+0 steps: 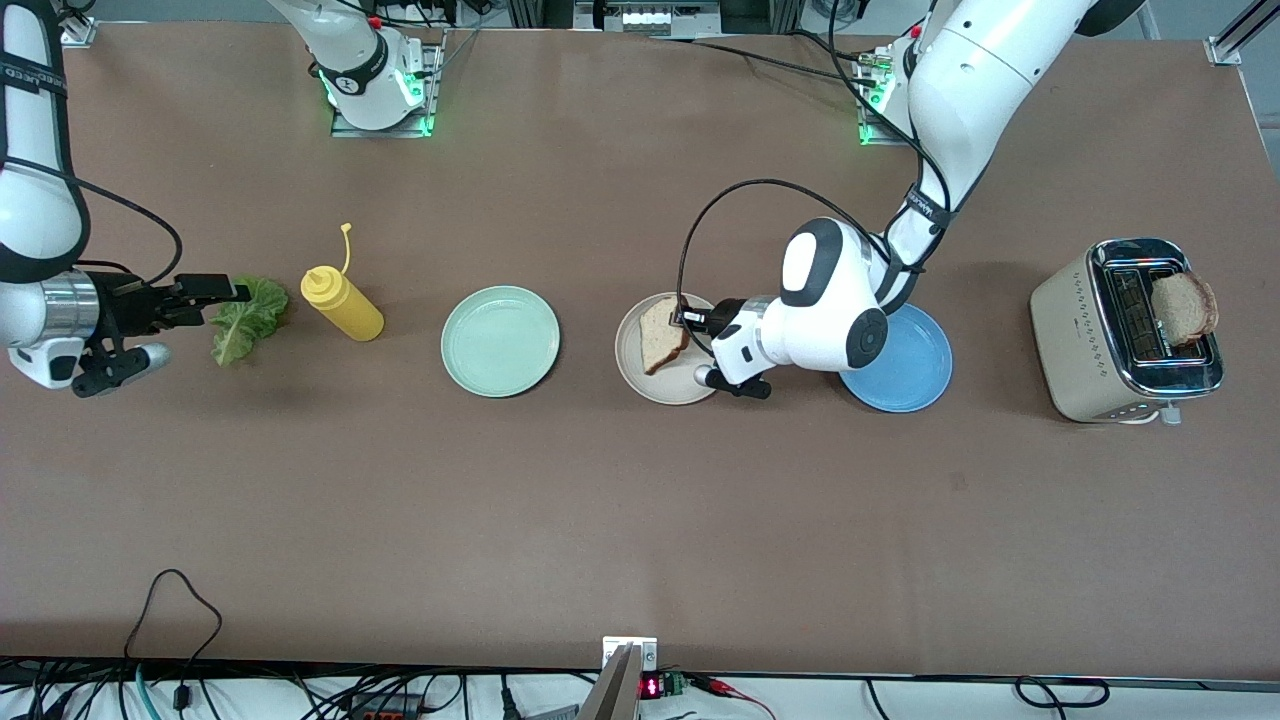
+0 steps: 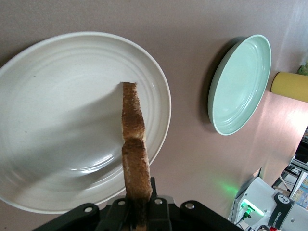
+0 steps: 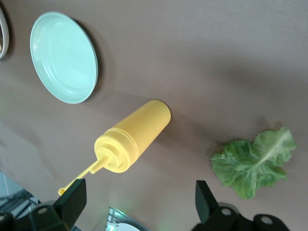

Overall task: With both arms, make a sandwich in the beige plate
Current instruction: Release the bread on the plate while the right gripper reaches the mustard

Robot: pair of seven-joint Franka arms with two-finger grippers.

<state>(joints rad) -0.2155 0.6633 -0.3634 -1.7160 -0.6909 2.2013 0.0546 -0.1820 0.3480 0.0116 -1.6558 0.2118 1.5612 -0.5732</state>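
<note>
Front view: left gripper (image 1: 688,322) pinches a bread slice (image 1: 661,334) over the beige plate (image 1: 640,378); right gripper (image 1: 222,290), spread, hovers over the lettuce leaf (image 1: 243,318); a second slice (image 1: 1183,307) sits in the toaster (image 1: 1085,340). Left wrist view: the slice (image 2: 135,159) hangs edge-on over the plate (image 2: 57,120). Right wrist view: spread fingers (image 3: 206,199) above the lettuce (image 3: 254,162), beside the yellow bottle (image 3: 132,137).

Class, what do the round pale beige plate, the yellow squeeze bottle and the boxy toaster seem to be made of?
Round pale beige plate: probably glazed ceramic, glossy with faint rings. Yellow squeeze bottle: likely soft plastic, smooth and matte. Boxy toaster: beige casing, perhaps painted metal or plastic, with a shiny chrome-like top.
</note>
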